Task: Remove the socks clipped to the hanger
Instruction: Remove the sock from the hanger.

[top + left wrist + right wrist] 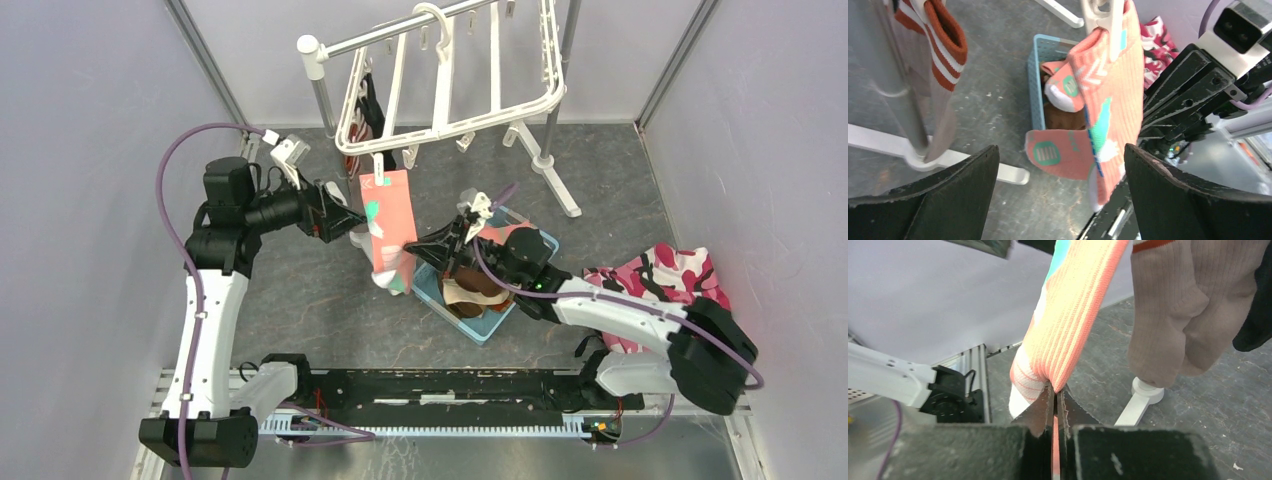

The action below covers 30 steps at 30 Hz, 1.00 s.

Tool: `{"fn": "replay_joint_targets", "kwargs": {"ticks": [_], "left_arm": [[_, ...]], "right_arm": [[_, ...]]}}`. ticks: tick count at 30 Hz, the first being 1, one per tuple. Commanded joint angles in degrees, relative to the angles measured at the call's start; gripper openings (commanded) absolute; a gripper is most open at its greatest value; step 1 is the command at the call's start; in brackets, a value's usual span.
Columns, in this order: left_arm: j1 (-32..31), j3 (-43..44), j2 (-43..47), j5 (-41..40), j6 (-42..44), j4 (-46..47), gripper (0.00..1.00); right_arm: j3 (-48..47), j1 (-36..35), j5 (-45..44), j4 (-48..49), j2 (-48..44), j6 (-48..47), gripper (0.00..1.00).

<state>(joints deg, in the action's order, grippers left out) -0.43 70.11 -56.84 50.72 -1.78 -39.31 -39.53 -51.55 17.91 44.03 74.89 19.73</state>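
The coral sock point(388, 225) hangs at frame centre from a clip point(1103, 15) of the white hanger point(450, 100). The right gripper point(1055, 400) has its jaws clamped on the sock's lower end. The left gripper point(1060, 150) stands wide and empty. The fabric looks light, soft and stretchy, so it is best held near the clip.

Robotics lab cell: left arm point(213, 300) and right arm point(625, 308) bolted to a rail point(440, 385), bare grey wall panels point(90, 120).
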Motion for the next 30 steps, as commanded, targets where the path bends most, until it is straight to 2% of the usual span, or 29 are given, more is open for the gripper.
{"fn": "replay_joint_targets", "kwargs": {"ticks": [1, 9, 16, 21, 26, 30], "left_arm": [[0.26, -3.85, 0.59, 7.64, -10.42, 12.31, 0.97], [0.16, -7.03, 0.22, 14.27, -22.10, 24.34, 0.94], [0.16, -3.19, 0.37, 14.79, -23.24, 22.87, 0.91], [0.10, -2.70, 0.36, 14.97, -26.38, 22.87, 0.89], [-3.02, -4.88, 1.33, 13.15, -27.36, 23.51, 0.88], [-8.73, -7.29, 1.43, 9.00, -28.82, 26.38, 0.87]], "right_arm": [[1.96, -0.21, -0.27, -5.07, -6.39, 3.60, 0.00], [-1.07, 0.23, -0.69, -16.00, -14.18, 5.79, 0.00], [-1.91, 6.80, 0.16, -21.60, -22.76, 8.86, 0.00], [-0.84, 11.40, 2.68, -21.80, -26.22, 11.76, 0.00], [2.22, 10.43, 5.69, -16.57, -24.92, 16.38, 0.00], [1.61, 2.37, 3.19, -15.50, -20.70, 14.67, 0.00]]}}
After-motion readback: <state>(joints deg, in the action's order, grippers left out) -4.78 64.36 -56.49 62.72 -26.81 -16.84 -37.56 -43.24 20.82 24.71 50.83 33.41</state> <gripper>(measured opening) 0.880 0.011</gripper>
